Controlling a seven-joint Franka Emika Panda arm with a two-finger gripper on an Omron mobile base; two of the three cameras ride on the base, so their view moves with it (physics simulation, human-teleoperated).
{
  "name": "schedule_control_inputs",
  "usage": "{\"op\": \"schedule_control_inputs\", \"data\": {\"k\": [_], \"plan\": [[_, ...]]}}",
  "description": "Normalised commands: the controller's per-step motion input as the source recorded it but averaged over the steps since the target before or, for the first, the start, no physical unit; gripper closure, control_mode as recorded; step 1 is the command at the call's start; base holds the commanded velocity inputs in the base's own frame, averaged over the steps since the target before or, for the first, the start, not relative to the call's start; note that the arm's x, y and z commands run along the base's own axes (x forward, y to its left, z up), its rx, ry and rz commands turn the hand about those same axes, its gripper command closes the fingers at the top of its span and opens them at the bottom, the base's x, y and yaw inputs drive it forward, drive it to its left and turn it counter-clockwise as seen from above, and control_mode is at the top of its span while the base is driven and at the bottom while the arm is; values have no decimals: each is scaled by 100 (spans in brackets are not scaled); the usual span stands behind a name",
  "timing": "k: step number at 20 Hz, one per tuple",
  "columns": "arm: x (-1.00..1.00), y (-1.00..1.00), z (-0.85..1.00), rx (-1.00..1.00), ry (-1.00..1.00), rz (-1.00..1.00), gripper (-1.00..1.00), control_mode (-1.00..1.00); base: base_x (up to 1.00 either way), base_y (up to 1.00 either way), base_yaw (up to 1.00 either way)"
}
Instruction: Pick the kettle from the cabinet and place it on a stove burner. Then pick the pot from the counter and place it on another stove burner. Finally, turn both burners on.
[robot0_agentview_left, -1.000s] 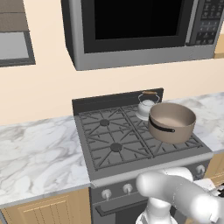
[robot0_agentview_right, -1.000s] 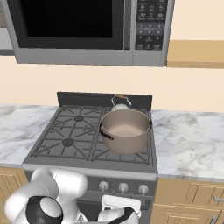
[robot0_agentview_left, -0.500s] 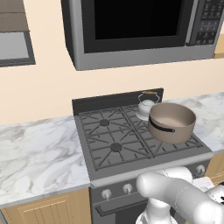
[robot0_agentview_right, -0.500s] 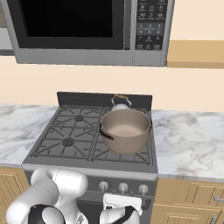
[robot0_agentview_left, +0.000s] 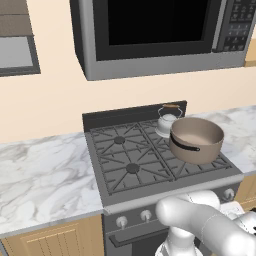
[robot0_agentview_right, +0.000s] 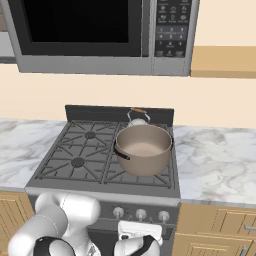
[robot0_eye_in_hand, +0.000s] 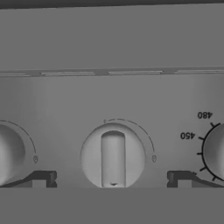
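So the kettle (robot0_agentview_left: 166, 120) and the pot (robot0_agentview_left: 196, 139) are both parked on the stove (robot0_agentview_left: 127, 165) already: the kettle's on the back right burner, tucked right behind the pot, which sits on the front right burner near the stove's front right corner. From the right base view the pot (robot0_agentview_right: 144, 148) hides most of the kettle (robot0_agentview_right: 138, 117), only the lid and the wooden handle bar poke up. I'd say what's left is the knob part. The arm is folded way down low in front of the stove's control panel, and the gripper (robot0_eye_in_hand: 113, 177) is spread fully apart with nothing between the fingers, pointing straight at the panel. In the hand view one round knob (robot0_eye_in_hand: 113, 156) sits dead centre, directly ahead of the gripper and lined up between the two fingertips (robot0_eye_in_hand: 41, 178), which flank it left and right without touching. The knob's raised grip bar runs up-down in that view, so crosswise to the line between the fingers, which looks like the orientation you'd want for pinching the bar and twisting. There's another knob (robot0_eye_in_hand: 9, 153) off to the left edge and a dial with temperature numbers (robot0_eye_in_hand: 215, 151) on the right edge. My guess: it just needs to push straight forward and close on that bar. Can't tell which burner this knob drives.
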Motion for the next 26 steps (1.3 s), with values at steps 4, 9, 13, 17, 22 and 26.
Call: {"op": "schedule_control_inputs", "data": {"k": [4, 9, 13, 17, 22, 26], "plan": [[9, 0, 0, 0, -2, 3, -100, -100, 0, 0, 0], [11, 0, -1, 0, -1, 3, -100, -100, 0, 0, 0], [4, 0, -10, 0, -2, 2, -100, -100, 0, 0, 0], [0, 0, -14, 0, -2, 0, -100, -100, 0, 0, 0], [8, 0, -5, 0, -2, 1, 100, -100, 0, 0, 0], [8, 0, 0, 0, -3, 2, 100, -100, 0, 0, 0]]}}
